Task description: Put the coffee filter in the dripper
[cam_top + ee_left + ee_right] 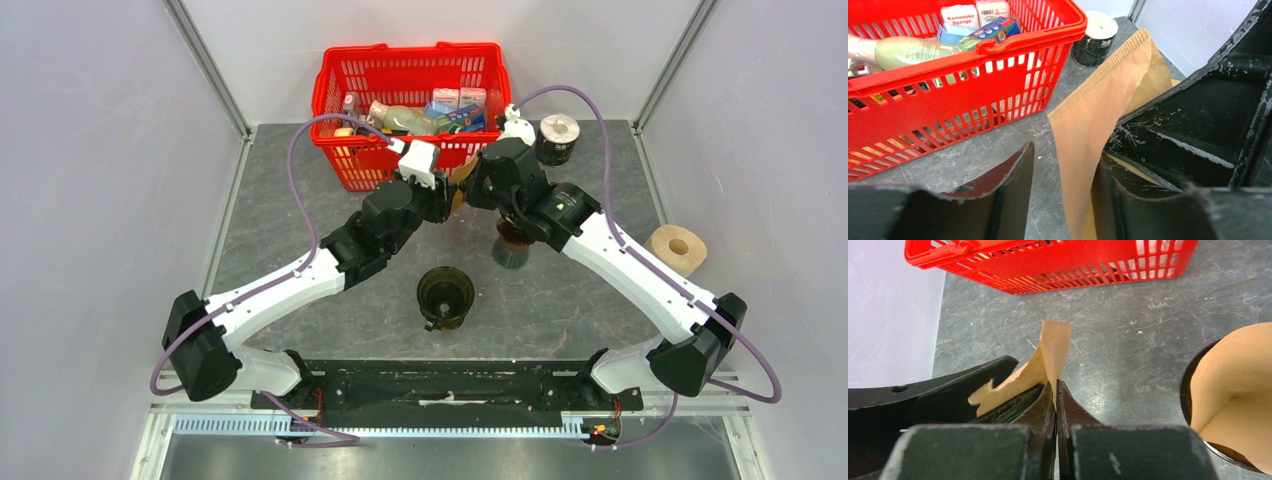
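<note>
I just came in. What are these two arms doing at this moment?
The right arm's fingers are shut on a brown paper coffee filter, held up in front of the red plastic basket. The left arm's fingers stand open on either side of this filter. The dark cone-shaped dripper stands on the grey table, nearer the arm bases, and the filter is not yet in it.

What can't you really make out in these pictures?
- Top view: the filter is almost wholly hidden under the arms.
- Left wrist view: whether the left gripper touches the filter; its fingers hide the contact.
- Right wrist view: the filter stack is cut off by the right edge.
- Top view: the basket labels are too small.
</note>
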`<state>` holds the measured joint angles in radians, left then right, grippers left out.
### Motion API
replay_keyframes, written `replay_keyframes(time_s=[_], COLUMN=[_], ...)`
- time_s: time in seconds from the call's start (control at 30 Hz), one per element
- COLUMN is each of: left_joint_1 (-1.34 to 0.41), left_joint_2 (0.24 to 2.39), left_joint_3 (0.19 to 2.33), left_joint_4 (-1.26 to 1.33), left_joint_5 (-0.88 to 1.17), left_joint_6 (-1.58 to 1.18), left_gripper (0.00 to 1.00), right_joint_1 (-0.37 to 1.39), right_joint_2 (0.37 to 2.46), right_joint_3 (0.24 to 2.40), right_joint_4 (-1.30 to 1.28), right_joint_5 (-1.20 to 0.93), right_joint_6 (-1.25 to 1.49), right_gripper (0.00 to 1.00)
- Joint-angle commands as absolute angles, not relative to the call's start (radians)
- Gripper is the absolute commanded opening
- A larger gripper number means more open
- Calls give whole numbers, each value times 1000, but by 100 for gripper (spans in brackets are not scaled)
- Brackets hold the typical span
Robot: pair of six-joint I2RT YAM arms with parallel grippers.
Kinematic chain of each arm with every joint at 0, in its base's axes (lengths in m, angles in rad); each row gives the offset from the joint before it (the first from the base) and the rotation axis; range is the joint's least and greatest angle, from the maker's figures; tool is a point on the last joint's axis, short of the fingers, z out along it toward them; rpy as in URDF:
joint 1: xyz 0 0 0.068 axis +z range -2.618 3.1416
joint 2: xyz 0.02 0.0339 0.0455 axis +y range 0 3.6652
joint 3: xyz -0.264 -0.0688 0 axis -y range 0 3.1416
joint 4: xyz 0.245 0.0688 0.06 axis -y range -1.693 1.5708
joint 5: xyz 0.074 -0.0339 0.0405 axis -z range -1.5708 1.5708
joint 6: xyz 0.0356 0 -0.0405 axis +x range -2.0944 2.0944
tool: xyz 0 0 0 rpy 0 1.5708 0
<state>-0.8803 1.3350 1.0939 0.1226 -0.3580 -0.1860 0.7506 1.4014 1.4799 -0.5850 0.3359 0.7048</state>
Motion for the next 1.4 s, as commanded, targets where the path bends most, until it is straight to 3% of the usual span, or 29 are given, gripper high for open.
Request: replay_keyframes(time_s=[0.0,0.27,0.5,0.87,0.9,0.97,1.03,1.23,1.37], left_joint_1=[-890,-891,-892,-891,-891,-891,-891,-891,-891], left_joint_2=[1356,1345,1329,1307,1304,1299,1288,1187,1069], left_joint_3=[1151,1153,1150,1150,1152,1156,1151,1076,1037], left_joint_4=[162,141,102,29,19,6,-21,-3,-6], left_joint_5=[-355,-452,-573,-669,-649,-555,-406,-122,7], left_joint_6=[-199,-177,-225,-259,-258,-247,-208,-185,-192], left_gripper=[45,17,4,3,5,19,38,80,85], right_joint_1=[758,758,758,758,758,758,757,758,758], right_joint_2=[1356,1348,1349,1350,1349,1347,1348,1349,1331], right_joint_3=[1486,1496,1500,1491,1492,1493,1496,1529,1547], right_joint_4=[-526,-613,-685,-722,-720,-703,-682,-726,-794], right_joint_5=[309,361,381,413,404,340,262,186,175], right_joint_6=[676,583,547,541,537,520,508,521,521], right_gripper=[0,0,0,0,0,0,0,0,0])
